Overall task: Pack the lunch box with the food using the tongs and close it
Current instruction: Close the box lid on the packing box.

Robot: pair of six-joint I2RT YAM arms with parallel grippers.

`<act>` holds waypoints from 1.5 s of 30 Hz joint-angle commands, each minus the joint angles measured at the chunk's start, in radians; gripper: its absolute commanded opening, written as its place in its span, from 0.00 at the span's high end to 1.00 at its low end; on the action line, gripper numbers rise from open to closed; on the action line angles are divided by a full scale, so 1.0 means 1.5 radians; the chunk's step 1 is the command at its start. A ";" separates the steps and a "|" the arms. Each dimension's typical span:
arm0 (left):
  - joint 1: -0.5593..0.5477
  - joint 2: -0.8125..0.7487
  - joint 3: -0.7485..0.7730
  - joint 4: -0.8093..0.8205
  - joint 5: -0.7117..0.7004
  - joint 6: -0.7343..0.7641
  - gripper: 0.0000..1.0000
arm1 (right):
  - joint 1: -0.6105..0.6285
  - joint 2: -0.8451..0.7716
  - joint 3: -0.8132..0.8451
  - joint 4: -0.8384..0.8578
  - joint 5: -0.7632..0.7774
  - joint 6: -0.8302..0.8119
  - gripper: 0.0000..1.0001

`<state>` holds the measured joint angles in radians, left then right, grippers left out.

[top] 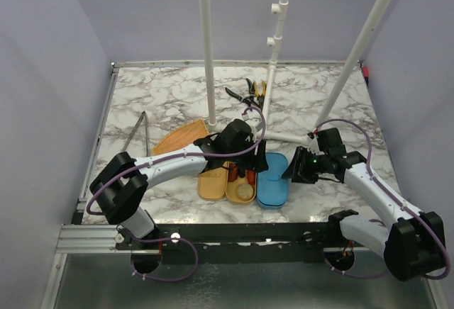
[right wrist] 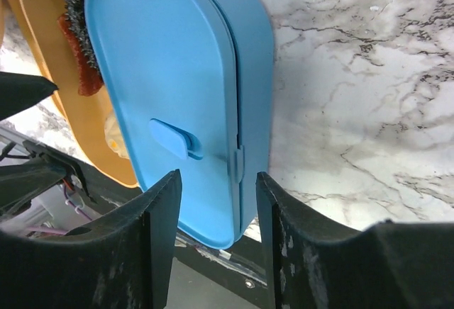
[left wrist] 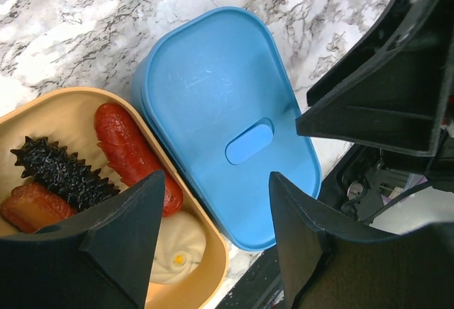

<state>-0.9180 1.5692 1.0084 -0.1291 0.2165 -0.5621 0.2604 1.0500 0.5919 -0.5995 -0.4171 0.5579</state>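
Hanging over the blue box (left wrist: 213, 89), the left gripper (left wrist: 216, 199) keeps nothing between its widely spread fingers. The right gripper (right wrist: 218, 185) is low at the right side of the same box, its fingers apart too and empty. The box has its lid on. Just beside it, the orange tray (left wrist: 42, 107) holds a red sausage (left wrist: 131, 153), a dark spiky piece (left wrist: 64, 171) and a beige ball (left wrist: 177, 256). The tongs (top: 138, 132) lie well apart, on the left of the table (top: 319, 103)

Marble-patterned bench (top: 177, 93) recorded. Laid directly on it: grey tongs (top: 138, 132) near the left edge, flat orange piece (top: 181, 137) beside them, pliers (top: 248, 95) toward the back, orange lunch box trays (top: 211, 187) and blue box (top: 273, 192) side by side at the near edge.
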 commanded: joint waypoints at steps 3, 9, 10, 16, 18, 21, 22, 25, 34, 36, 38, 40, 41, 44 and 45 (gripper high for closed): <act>-0.006 0.012 0.021 -0.023 -0.033 0.014 0.39 | 0.001 -0.019 0.035 -0.038 0.037 -0.015 0.49; -0.021 0.020 0.029 -0.033 -0.058 0.015 0.39 | 0.002 -0.006 0.017 -0.020 0.031 -0.002 0.56; -0.022 0.023 0.030 -0.035 -0.061 0.015 0.39 | 0.001 -0.003 0.012 -0.014 0.027 0.000 0.56; -0.036 0.046 0.042 -0.041 -0.071 0.015 0.39 | 0.002 0.020 0.000 0.002 0.036 0.006 0.56; -0.044 0.055 0.050 -0.054 -0.089 0.018 0.39 | 0.002 0.032 0.000 0.004 0.039 0.005 0.56; -0.047 0.062 0.059 -0.075 -0.117 0.025 0.39 | 0.002 0.047 -0.001 0.018 0.037 0.006 0.56; -0.048 0.064 0.062 -0.082 -0.125 0.029 0.39 | 0.002 0.053 -0.002 0.021 0.035 0.006 0.56; -0.052 0.071 0.071 -0.100 -0.139 0.037 0.39 | 0.003 0.068 -0.003 0.023 0.038 0.004 0.56; -0.056 0.085 0.074 -0.118 -0.157 0.042 0.39 | 0.014 0.088 -0.011 0.014 0.057 0.000 0.56; -0.057 0.089 0.074 -0.119 -0.156 0.042 0.39 | 0.016 0.089 -0.014 0.010 0.063 0.000 0.56; -0.057 0.091 0.071 -0.121 -0.156 0.042 0.39 | 0.020 0.091 -0.014 0.007 0.070 0.000 0.56; -0.058 0.093 0.070 -0.122 -0.157 0.041 0.39 | 0.025 0.093 -0.014 0.007 0.074 0.003 0.56; -0.058 0.093 0.069 -0.123 -0.157 0.041 0.39 | 0.027 0.094 -0.014 0.007 0.077 0.005 0.56; -0.059 0.095 0.068 -0.128 -0.159 0.040 0.39 | 0.034 0.102 -0.013 0.002 0.095 0.009 0.56; -0.059 0.095 0.068 -0.129 -0.160 0.039 0.39 | 0.038 0.105 -0.013 0.000 0.101 0.012 0.56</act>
<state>-0.9974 1.7004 1.0992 -0.2970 0.0055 -0.5133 0.2897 1.1713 0.5964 -0.5667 -0.3489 0.5686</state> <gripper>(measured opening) 0.614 0.441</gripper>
